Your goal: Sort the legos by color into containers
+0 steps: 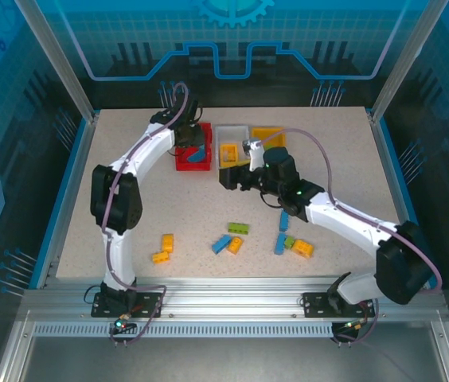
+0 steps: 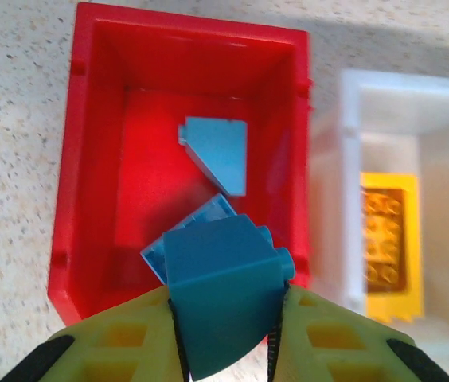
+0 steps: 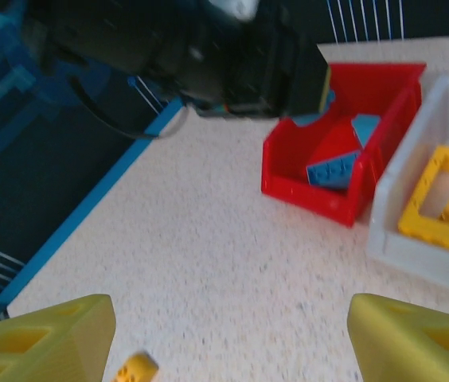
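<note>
Now left hand (image 2: 226,322) hovers over red bin (image 2: 72,167), pinching blue lego (image 2: 216,274).

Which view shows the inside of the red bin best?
The left wrist view: the red bin is close and seen straight from above. The top view has it small, half under the left arm; the right wrist view shows it sideways, blurred.

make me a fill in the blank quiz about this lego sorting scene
1. The left arm's fingers are shut on a ___ studded plastic brick.
2. It hangs over the red rectangular plastic bin, which holds ___ pale blue bricks.
3. The yellow studded brick lies in the ___ plastic bin.
4. The right arm's fingers stand ___.
Missing: blue; two; white; open
</note>
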